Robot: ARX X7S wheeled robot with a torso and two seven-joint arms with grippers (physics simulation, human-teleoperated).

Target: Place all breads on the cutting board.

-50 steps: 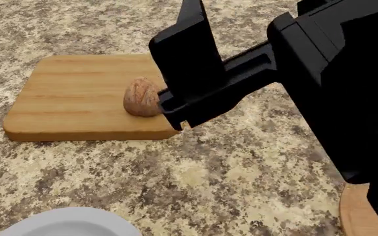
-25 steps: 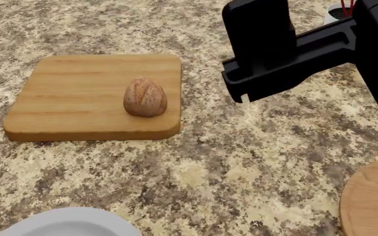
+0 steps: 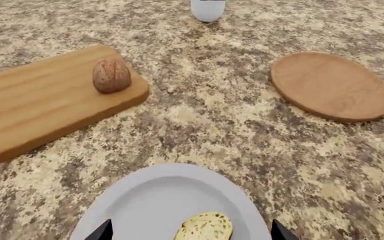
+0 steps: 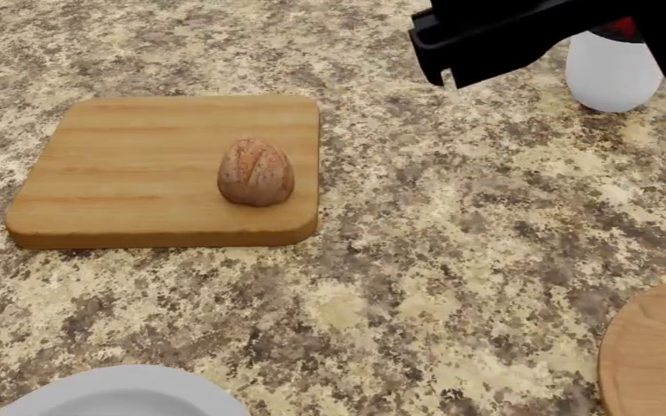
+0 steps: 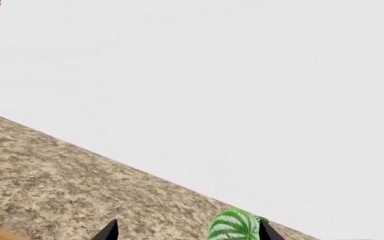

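The brown scored roll (image 4: 256, 172) rests on the light-brown cutting board (image 4: 136, 186), near its right edge. Both also show in the left wrist view, the roll (image 3: 111, 75) on the board (image 3: 32, 105). The pale-yellow slice (image 3: 205, 227) lies on a white plate (image 3: 152, 200). My left gripper (image 3: 190, 235) is open, with its fingertips on either side of the slice and above the plate. My right gripper (image 5: 188, 232) is open and empty, raised high and facing the wall. Its arm (image 4: 495, 30) shows at the head view's top right.
A round wooden plate (image 3: 332, 85) lies on the speckled counter to the right, also seen in the head view (image 4: 657, 355). A white cup (image 4: 610, 74) stands at the back. The white plate's rim (image 4: 125, 390) shows at the near left. A green plant (image 5: 235, 225) stands by the wall.
My right gripper has drawn away from the roll, up and to the back right. The roll stays on the board where it was.
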